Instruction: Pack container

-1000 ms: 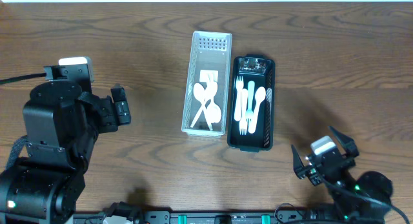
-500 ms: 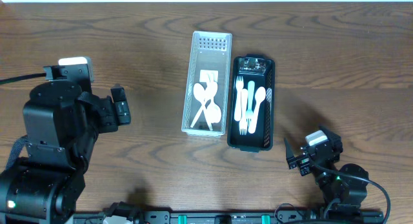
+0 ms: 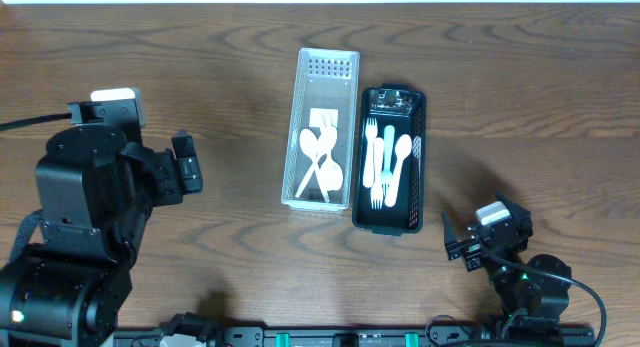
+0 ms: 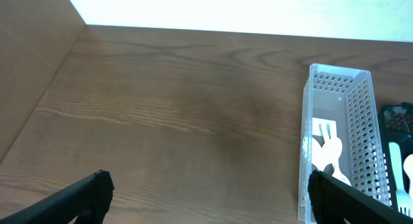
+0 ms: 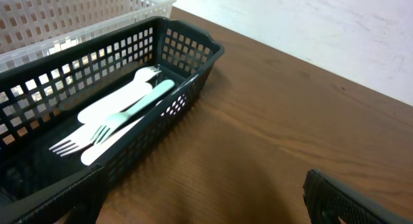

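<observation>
Beside the black basket (image 3: pixel 388 218), touching its left side, sits the white basket (image 3: pixel 328 63). White spoons (image 3: pixel 322 159) lie in the white one. Forks (image 3: pixel 384 165) lie in the black one, and one of them is blue-green.

No spoon or fork lies loose on the counter (image 3: pixel 230 67) around the black basket. So I think the packing is done, or nearly done.

The left fingers (image 4: pixel 77 195) are far to the left of the black basket, past the white one. They are spread wide and hold nothing. The right fingers (image 5: pixel 361 199) are near the black basket's front right corner. They are wide apart and hold nothing too.

Next, I think the arms only need to stay clear of the black basket. If one more thing has to go in, the pictures do not show it.
</observation>
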Motion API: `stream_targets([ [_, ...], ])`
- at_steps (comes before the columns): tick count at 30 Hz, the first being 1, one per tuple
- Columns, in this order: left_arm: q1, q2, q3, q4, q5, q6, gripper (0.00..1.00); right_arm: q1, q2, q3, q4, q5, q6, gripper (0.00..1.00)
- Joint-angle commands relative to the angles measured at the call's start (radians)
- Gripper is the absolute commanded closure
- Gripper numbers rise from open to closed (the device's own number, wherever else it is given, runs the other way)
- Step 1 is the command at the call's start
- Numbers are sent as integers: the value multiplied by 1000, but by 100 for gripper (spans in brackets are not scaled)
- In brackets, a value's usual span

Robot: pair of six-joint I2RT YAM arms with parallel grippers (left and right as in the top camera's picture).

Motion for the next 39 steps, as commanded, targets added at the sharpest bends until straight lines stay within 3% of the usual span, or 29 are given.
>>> stream_targets([
  [1,8,-2,7,-2,-13,-2,2,2,-8,-6,3,3,21,1],
  [18,8,-6,6,-7,-13,-2,2,2,-8,-6,3,3,21,1],
  [26,57,-135,-57,-31,-13,5,2,2,-8,-6,3,3,21,1],
  [33,163,-344,-293,154,-12,5,2,2,-8,-6,3,3,21,1],
  [39,171,-545,-628,383,-12,2,2,2,-8,-6,3,3,21,1],
])
